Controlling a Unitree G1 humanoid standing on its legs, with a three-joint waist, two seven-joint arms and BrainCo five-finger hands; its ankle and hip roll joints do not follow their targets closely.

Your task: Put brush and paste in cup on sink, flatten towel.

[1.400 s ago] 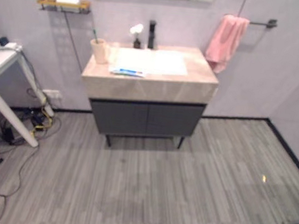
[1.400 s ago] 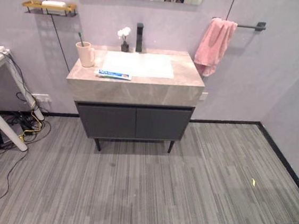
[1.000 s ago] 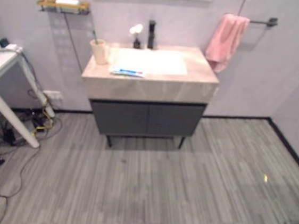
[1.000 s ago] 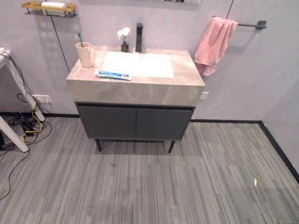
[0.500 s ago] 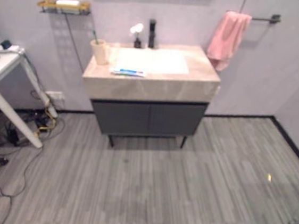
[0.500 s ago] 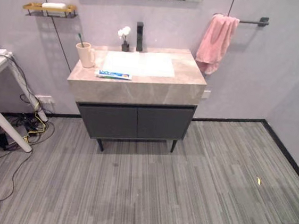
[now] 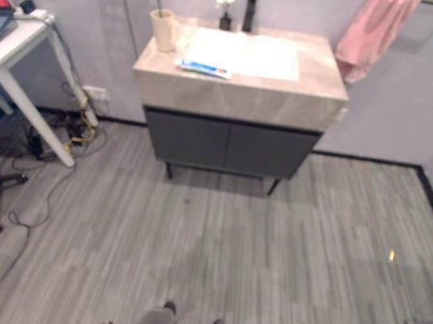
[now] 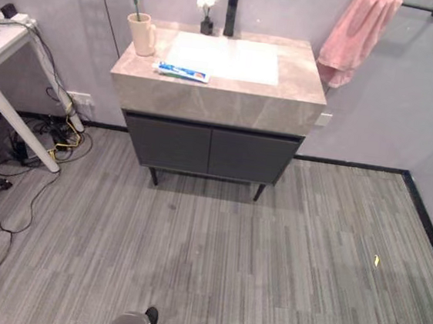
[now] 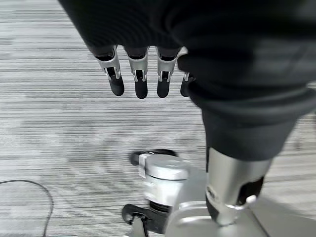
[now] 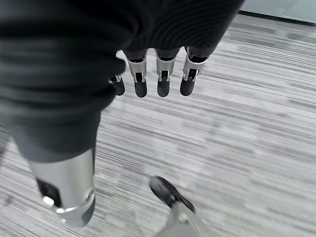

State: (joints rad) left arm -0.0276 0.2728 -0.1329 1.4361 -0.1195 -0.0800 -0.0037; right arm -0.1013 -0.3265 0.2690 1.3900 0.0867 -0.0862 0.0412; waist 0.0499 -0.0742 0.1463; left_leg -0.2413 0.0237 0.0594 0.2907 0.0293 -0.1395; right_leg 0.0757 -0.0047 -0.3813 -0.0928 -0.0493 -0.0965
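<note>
While I stand well back from the sink counter (image 8: pixel 286 92), my left hand (image 9: pixel 140 74) and right hand (image 10: pixel 158 74) hang relaxed and empty, so I judge nothing begun; next I must approach. The blue-and-white toothpaste tube (image 8: pixel 181 72) lies flat beside the beige cup (image 8: pixel 142 35), a toothbrush (image 8: pixel 136 4) upright inside; the pink towel (image 8: pixel 355 33) hangs bunched.

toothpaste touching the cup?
Apart. The right eye view shows bare countertop between the toothpaste and the cup.

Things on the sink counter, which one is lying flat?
The blue and white toothpaste tube, flat near the front edge; the beige cup, black faucet and flower vase stand upright.
</note>
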